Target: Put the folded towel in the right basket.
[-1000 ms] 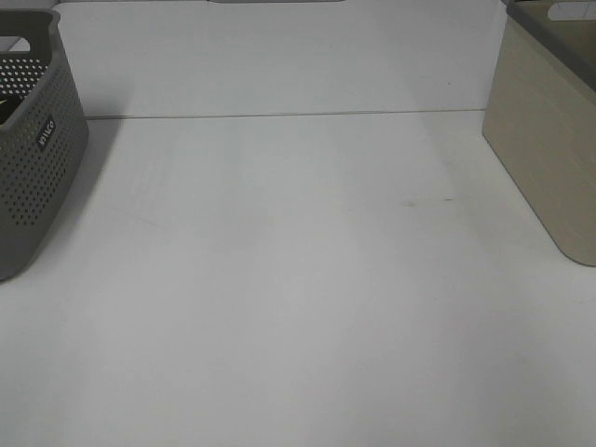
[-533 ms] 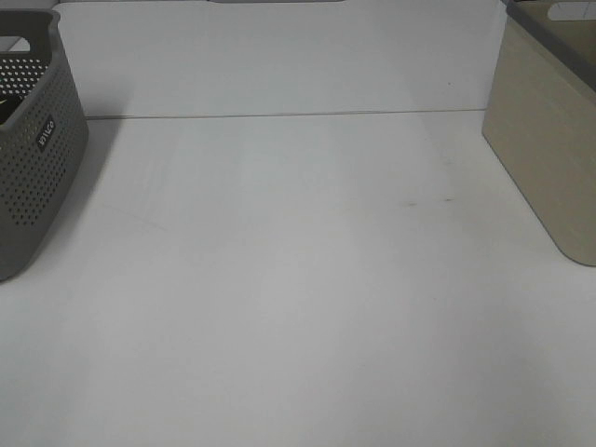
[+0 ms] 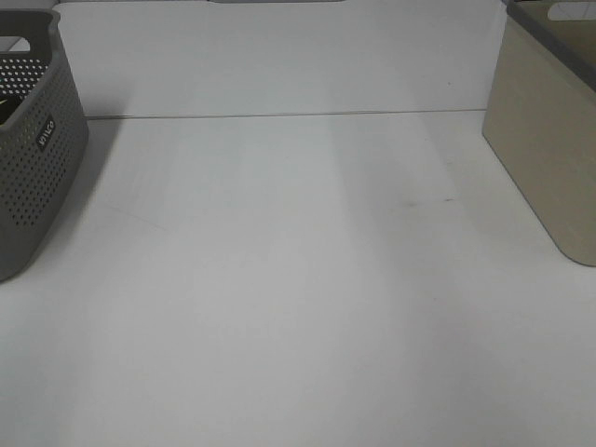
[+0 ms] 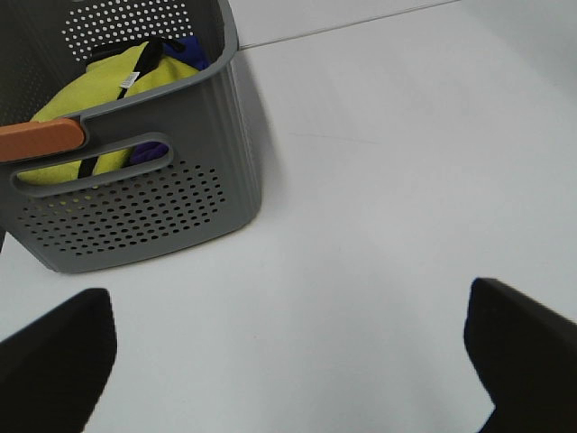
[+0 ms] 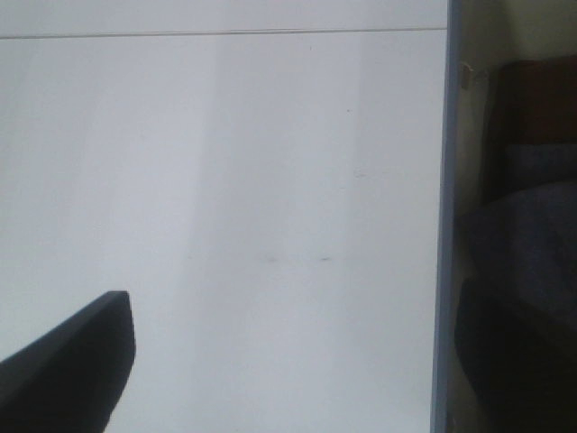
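The right basket (image 3: pixel 549 140) is beige with a grey rim and stands at the table's right edge. In the right wrist view its rim (image 5: pixel 444 225) shows, with dark red cloth (image 5: pixel 541 99) and blue-grey folded cloth (image 5: pixel 527 216) inside it. I cannot tell which is the task's towel. No towel lies on the table. My right gripper (image 5: pixel 288 361) is open and empty, one finger over the table and the other over the basket. My left gripper (image 4: pixel 288 361) is open and empty over bare table next to the grey basket. Neither gripper shows in the exterior view.
A grey perforated basket (image 3: pixel 33 158) stands at the table's left edge. In the left wrist view this basket (image 4: pixel 135 203) holds yellow cloth (image 4: pixel 108 86) and some blue cloth, and an orange piece (image 4: pixel 41 140) sits at its rim. The white table (image 3: pixel 298 279) lies between the baskets.
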Robot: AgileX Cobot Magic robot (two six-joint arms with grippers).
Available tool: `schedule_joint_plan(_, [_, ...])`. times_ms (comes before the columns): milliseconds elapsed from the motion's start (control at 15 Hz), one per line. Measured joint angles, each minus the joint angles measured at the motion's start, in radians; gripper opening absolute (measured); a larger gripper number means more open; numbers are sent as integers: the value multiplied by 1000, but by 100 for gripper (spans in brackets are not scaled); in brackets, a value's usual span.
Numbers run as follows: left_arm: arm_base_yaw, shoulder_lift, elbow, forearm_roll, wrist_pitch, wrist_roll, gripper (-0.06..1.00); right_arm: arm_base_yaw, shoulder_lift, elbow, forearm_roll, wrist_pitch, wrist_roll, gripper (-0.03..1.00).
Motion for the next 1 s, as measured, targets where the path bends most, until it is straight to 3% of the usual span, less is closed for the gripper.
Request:
schedule_joint_plan(133, [0, 0, 0, 0, 0, 0, 99, 43, -59, 49, -74, 2, 40, 89])
schedule_joint_plan(400, [0, 0, 0, 0, 0, 0, 99, 53, -235, 259, -120, 2, 71, 89])
schedule_joint_plan(867, [0, 0, 0, 0, 0, 0, 99, 54, -669, 853, -142, 1, 87, 89])
schedule_joint_plan(933, [0, 0, 0, 0, 0, 0, 99, 54, -818, 1042, -144, -6, 87, 89])
schedule_joint_plan(1000, [0, 0, 0, 0, 0, 0, 99, 54, -886, 1123, -145, -9, 87, 89])
